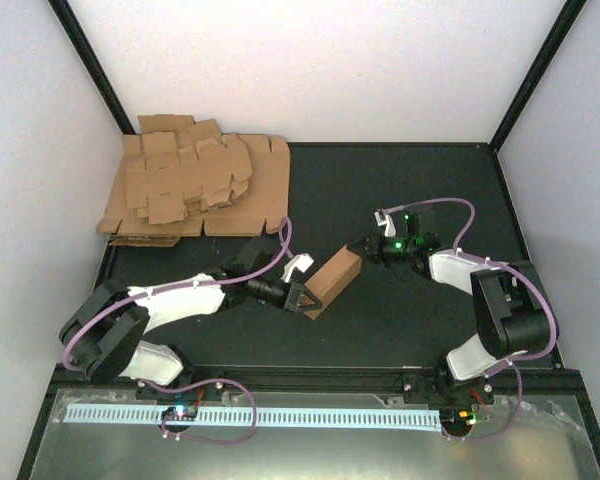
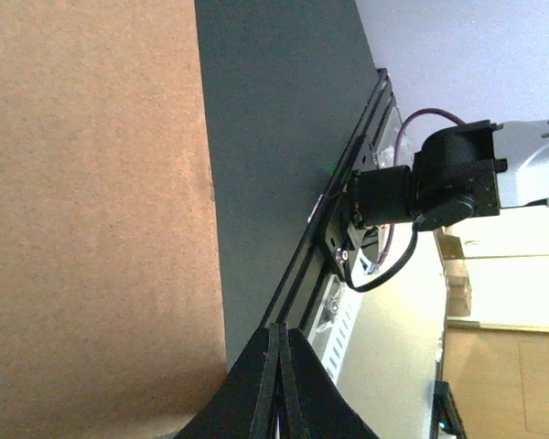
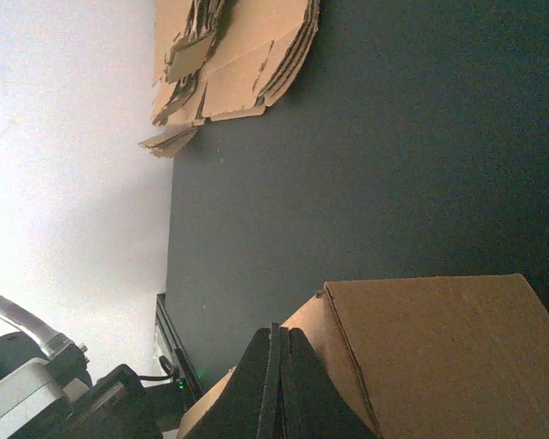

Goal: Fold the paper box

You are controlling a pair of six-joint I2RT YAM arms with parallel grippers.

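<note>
The paper box (image 1: 332, 281) is a small oblong brown carton lying at an angle in the middle of the black mat. My left gripper (image 1: 304, 300) is shut and empty, its tip against the carton's near left end. In the left wrist view the box (image 2: 91, 210) fills the left side, and the shut left gripper (image 2: 279, 331) points past its edge. My right gripper (image 1: 364, 250) is also shut and empty, right at the carton's far right end. The right wrist view shows the box (image 3: 430, 347) just in front of the closed right gripper (image 3: 276, 331).
A thick pile of flat cardboard sheets (image 1: 195, 190) lies at the back left of the mat (image 1: 420, 320), and appears in the right wrist view as the pile (image 3: 233, 55). White walls enclose three sides. A metal ledge with a white slotted strip (image 1: 280, 412) runs along the near edge.
</note>
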